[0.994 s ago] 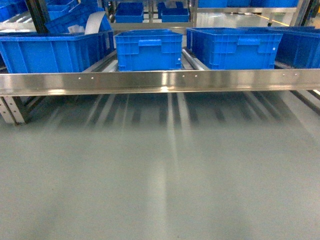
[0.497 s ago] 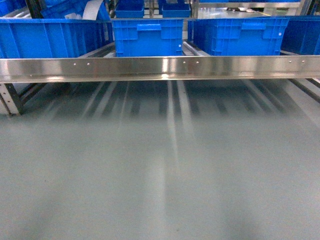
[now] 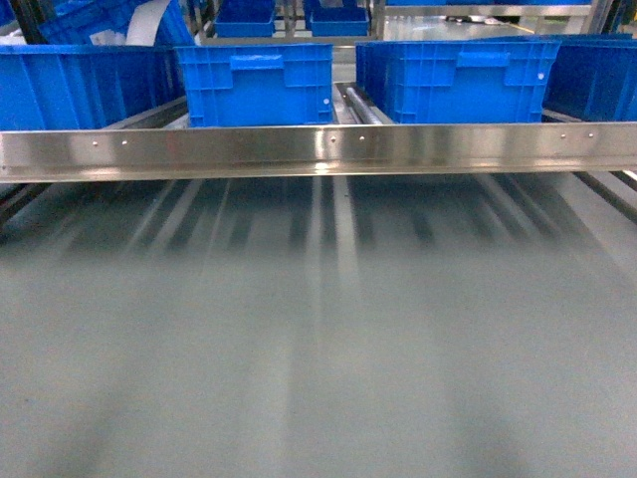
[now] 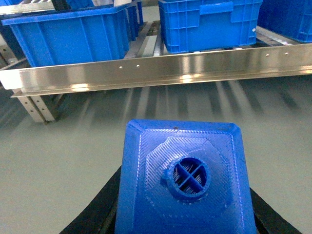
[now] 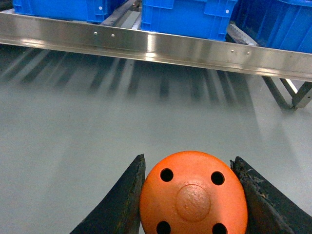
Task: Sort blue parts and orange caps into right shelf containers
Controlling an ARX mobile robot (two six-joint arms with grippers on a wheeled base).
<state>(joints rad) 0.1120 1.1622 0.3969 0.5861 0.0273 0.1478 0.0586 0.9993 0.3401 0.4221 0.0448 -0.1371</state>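
In the left wrist view a blue part (image 4: 185, 180) with a round stud on top sits between my left gripper's (image 4: 184, 200) black fingers (image 4: 97, 214), which are shut on it. In the right wrist view an orange cap (image 5: 195, 200), rounded top with small holes facing the camera, is pinched in my right gripper (image 5: 188, 163). Both are held above the grey floor, short of the shelf. Large blue crates (image 3: 254, 85) (image 3: 458, 80) stand on the shelf ahead. Neither gripper shows in the head view.
A long steel rail (image 3: 318, 149) runs across the shelf front, below the crates. More blue crates stand at the far left (image 3: 80, 90) and far right (image 3: 597, 80), with others behind. Steel shelf legs (image 4: 36, 105) (image 5: 292, 95) meet the grey floor (image 3: 318, 339).
In the head view the shelf, rail and crates have slid left and slightly upward, so the view has shifted right along the shelf.
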